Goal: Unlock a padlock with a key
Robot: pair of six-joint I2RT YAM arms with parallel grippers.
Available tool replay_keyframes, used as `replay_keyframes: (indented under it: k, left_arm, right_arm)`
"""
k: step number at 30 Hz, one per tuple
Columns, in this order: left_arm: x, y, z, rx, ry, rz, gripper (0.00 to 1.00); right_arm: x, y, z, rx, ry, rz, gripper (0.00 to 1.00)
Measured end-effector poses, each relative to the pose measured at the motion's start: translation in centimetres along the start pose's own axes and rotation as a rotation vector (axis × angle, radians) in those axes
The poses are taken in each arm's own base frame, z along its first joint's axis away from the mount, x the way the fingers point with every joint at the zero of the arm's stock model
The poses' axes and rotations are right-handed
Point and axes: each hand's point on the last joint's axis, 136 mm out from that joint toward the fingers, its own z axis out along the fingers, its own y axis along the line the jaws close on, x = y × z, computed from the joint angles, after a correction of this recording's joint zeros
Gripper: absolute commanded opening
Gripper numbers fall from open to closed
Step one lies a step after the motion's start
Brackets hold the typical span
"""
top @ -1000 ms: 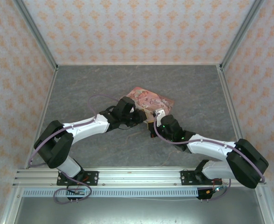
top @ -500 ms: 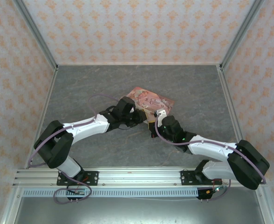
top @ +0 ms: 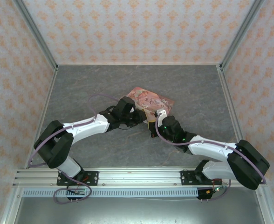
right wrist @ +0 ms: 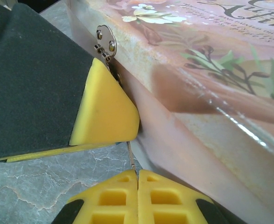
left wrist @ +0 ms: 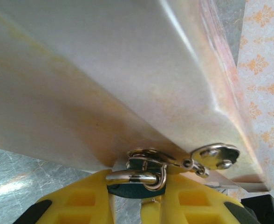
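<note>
Grey marbled table (top: 90, 88) is enclosed by orange-patterned walls, with the pink tin (top: 152, 99) at frame centre. At the lower centre of the left wrist view, the padlock (left wrist: 136, 187) is clamped between the pads of the left gripper (left wrist: 138, 201), beside the tin's hasp (left wrist: 215, 156). It is judged light, rigid and slippery; the flat body faces should be gripped. Its shackle (left wrist: 133, 177) is pointed up-frame toward the tin, so the long axis is judged vertical in frame; the keyhole is hidden. The right gripper (right wrist: 138, 185) is closed on a thin strip judged to be the key (right wrist: 131, 157).
</note>
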Motion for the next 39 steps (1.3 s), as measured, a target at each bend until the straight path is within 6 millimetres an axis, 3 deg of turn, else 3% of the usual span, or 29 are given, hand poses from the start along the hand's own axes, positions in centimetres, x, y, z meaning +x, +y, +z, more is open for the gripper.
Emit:
replay_keyframes:
  k: [39]
  left_arm:
    - [-0.3, -0.9, -0.2, 0.02, -0.002, -0.063, 0.1]
  right_arm:
    - [-1.6, -0.6, -0.4, -0.013, -0.072, -0.033, 0.0]
